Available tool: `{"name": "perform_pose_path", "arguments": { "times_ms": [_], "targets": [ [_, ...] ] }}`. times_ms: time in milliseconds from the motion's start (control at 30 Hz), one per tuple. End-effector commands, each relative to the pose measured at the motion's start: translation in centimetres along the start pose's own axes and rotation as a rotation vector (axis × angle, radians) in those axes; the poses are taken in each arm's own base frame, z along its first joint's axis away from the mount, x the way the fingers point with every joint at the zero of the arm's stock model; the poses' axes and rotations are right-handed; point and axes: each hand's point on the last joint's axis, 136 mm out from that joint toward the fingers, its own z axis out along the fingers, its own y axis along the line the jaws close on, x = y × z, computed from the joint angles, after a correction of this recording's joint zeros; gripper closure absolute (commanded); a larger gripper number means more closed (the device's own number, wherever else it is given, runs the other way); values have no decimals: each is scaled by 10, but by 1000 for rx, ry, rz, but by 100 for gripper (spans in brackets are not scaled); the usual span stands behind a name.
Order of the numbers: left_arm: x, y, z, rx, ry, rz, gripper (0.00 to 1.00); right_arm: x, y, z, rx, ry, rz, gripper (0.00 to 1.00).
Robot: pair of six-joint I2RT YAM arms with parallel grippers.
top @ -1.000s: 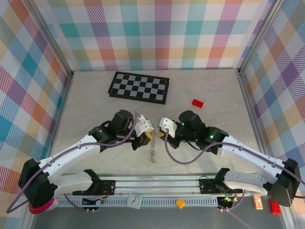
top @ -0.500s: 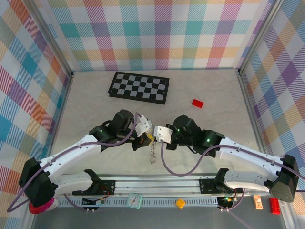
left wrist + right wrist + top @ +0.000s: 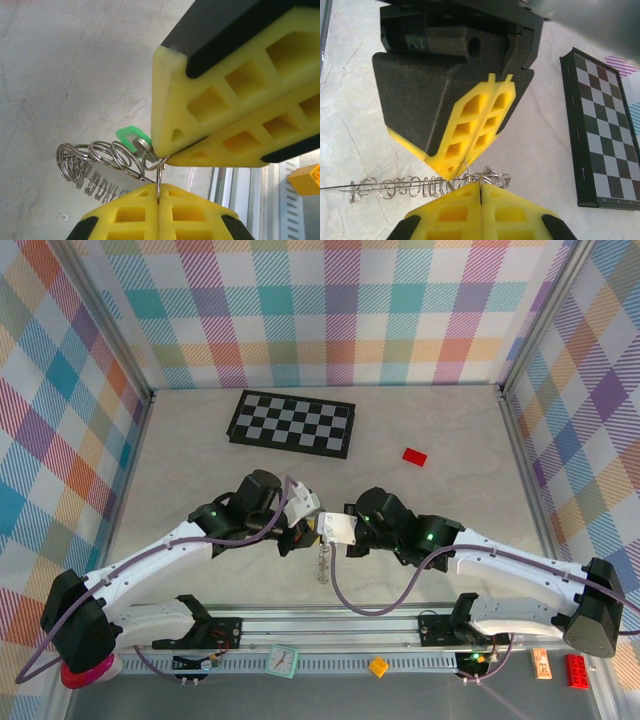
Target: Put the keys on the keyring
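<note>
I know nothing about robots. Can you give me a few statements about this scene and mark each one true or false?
1. The left gripper and the right gripper meet almost tip to tip. True.
2. The red brick lies on the chequered board. False: it lies on the bare table, to the right of the board.
3. A green key sits right at the wire keyring, next to the right gripper's tip. True.
4. Both grippers are wide open. False: both are shut, and the left gripper pinches the keyring's wire between its fingers.
</note>
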Motion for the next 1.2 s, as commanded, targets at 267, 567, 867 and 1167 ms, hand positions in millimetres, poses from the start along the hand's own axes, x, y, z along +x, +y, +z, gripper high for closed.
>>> {"name": "perform_pose_path", "arguments": {
  "times_ms": [267, 567, 867, 1167],
  "targets": [
    [-11, -6, -2, 17, -24, 22, 100, -1, 7, -4, -5, 12, -64, 100],
    [-9, -4, 0, 13, -14, 15, 100, 1, 3, -3, 48, 42, -112, 100],
    [-10, -3, -1, 8, -16, 16, 100, 3, 11, -3, 9, 49, -112, 100],
    [-11, -1, -1, -9, -17, 16, 100, 5, 13, -7, 3, 62, -116, 100]
  ]
}}
